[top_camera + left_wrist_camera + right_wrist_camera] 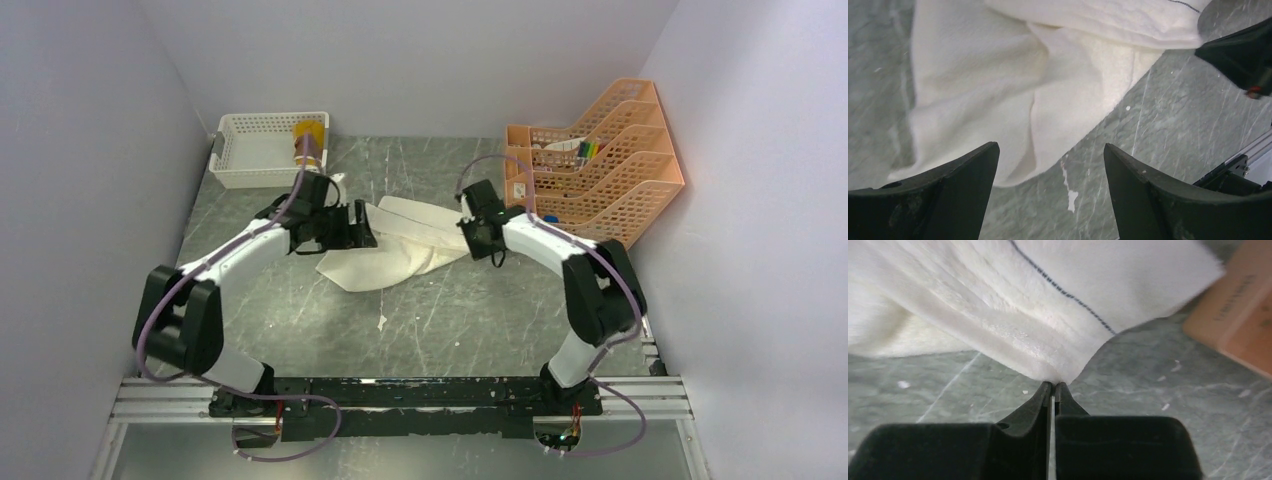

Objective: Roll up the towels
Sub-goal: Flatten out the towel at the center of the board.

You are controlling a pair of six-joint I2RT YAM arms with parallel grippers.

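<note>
While the right gripper [1054,385] is pinching the right end of the plain cream cloth towel [400,245], with its jaws closed tight on a fold of fabric, the left gripper [1050,150] is hovering with its jaws spread wide over the towel's crumpled left end, holding nothing. The towel is lying bunched and folded over itself at the middle of the grey marbled table [450,330], between the two grippers.

Rolling probably calls for a flat strip first. The left gripper should be taking a left edge, not the bulk. Both should then be drawing the cloth taut and low.

The orange lattice file rack [600,165] is standing just beside the right gripper, at the far right. The white lattice plastic basket [250,180], with the rolled mustard-yellow towel [308,140] in it, is sitting at the far left, near the left wrist. Open room is lying on the near side, toward the arm bases.
</note>
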